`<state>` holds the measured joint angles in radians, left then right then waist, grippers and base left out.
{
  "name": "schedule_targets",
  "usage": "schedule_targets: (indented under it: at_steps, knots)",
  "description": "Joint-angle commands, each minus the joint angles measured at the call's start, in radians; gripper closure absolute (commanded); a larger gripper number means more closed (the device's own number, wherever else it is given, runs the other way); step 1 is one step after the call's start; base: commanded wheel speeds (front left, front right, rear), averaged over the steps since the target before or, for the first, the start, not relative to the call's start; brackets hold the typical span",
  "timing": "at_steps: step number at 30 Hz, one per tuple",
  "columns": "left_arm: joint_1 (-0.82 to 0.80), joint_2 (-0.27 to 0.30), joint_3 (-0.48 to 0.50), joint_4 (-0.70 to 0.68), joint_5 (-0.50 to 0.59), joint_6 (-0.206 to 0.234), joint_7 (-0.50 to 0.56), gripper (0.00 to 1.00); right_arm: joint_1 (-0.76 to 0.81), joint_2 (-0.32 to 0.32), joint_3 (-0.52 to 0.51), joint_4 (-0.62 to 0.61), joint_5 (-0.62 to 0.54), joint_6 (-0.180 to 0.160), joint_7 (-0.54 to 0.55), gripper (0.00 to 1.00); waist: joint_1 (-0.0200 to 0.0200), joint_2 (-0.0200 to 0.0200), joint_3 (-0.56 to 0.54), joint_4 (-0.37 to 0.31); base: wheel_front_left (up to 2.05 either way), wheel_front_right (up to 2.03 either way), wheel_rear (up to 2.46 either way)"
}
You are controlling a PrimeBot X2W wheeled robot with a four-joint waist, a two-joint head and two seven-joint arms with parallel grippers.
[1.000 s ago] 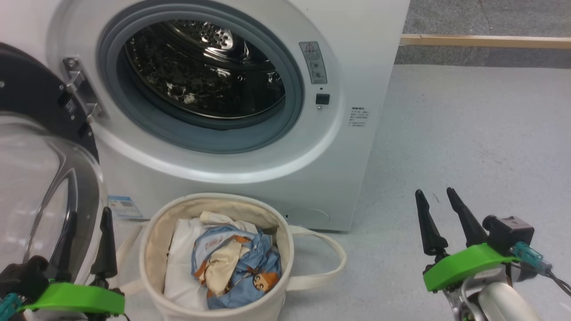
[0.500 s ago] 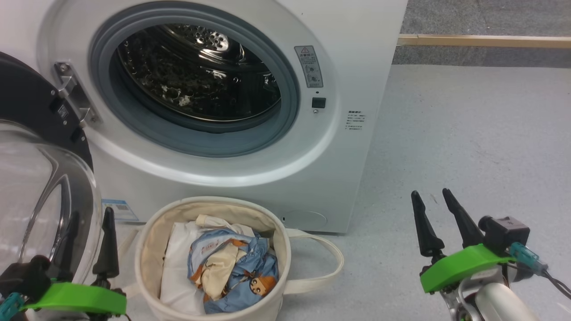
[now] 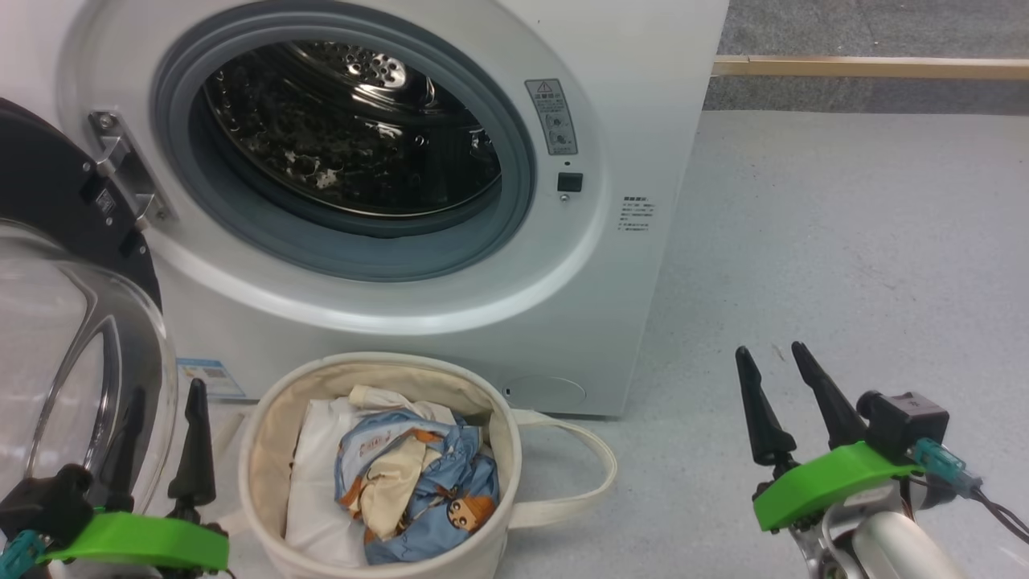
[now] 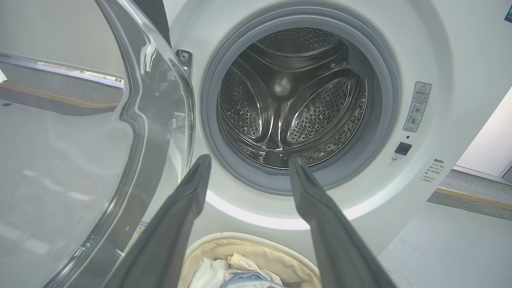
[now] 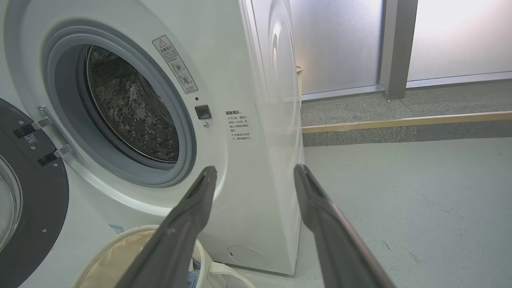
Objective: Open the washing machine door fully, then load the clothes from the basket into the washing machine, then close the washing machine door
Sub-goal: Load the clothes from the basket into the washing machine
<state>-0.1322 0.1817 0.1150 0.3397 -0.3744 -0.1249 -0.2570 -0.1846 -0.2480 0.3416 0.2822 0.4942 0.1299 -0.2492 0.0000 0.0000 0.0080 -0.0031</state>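
We count one washing machine (image 3: 643,96), white, its steel drum (image 3: 346,137) open to view. Its one washing machine door (image 3: 80,322) stands swung out to the left on its hinge. One basket (image 3: 269,450) sits on the floor just in front of the machine, below the opening. Inside lie the clothes (image 3: 418,482), one blue bear-print piece wrapped around one cream piece, beside one plain white bundle (image 3: 317,474). We have two grippers. The left gripper (image 3: 165,390) is spread wide and holds nothing, between the door glass and the basket; we cannot tell whether one finger touches the glass. The right gripper (image 3: 768,350) is equally wide and empty-handed, well apart over the floor.
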Motion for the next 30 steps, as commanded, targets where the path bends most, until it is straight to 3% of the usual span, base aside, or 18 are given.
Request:
schedule_targets:
  at_steps: [1, 22, 30]
  knots:
    - [-0.047, 0.025, 0.032, -0.027, -0.006, -0.006, -0.005, 0.00, -0.041, -0.008, 0.019, -0.030, 0.002, 0.001, -0.013, 0.00, 0.0000, 0.0000, 0.002, -0.002, 0.00, 0.00, 0.00]
    - [-0.074, 0.017, 0.026, -0.031, -0.010, -0.006, -0.005, 0.00, -0.057, -0.003, 0.023, -0.049, -0.005, 0.001, -0.013, 0.00, 0.0000, 0.0000, 0.065, -0.021, 0.00, 0.00, 0.00]
    - [-0.112, -0.008, 0.035, 0.052, -0.025, -0.006, -0.005, 0.00, -0.080, -0.005, 0.023, -0.052, -0.013, 0.001, -0.013, 0.00, 0.0000, 0.0000, 0.121, -0.024, 0.00, 0.00, 0.00]
